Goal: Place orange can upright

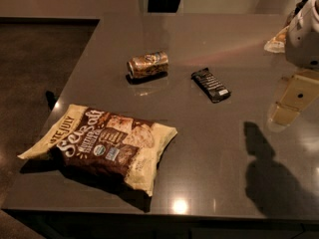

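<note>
The orange can (pixel 148 64) lies on its side on the dark grey counter (pixel 199 148), towards the back middle, with its silver top facing left. My gripper (pixel 293 102) hangs over the counter at the right edge of the view, below the white arm housing (pixel 305 31). It is well to the right of the can and a little nearer than it, and holds nothing that I can see. Its shadow falls on the counter in front of it.
A flat black bar wrapper (pixel 211 84) lies between the can and the gripper. A large chips bag (pixel 102 146) lies at the front left near the counter edge. A pale finger of my gripper hangs at the back right. Dark floor lies to the left.
</note>
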`<move>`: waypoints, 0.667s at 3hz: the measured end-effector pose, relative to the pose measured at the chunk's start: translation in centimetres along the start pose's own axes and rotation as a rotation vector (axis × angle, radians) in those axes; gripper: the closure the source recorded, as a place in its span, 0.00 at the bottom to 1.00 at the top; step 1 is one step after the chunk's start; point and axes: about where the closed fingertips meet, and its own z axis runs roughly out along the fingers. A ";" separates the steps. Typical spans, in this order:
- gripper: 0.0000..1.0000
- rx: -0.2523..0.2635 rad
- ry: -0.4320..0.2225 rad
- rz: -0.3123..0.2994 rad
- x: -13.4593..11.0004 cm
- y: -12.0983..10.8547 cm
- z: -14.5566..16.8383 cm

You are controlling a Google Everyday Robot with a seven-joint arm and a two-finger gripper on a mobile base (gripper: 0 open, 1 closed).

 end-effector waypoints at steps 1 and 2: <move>0.00 0.000 0.000 0.000 0.0 0.0 0.0; 0.00 -0.008 -0.018 -0.058 -3.2 -2.0 1.1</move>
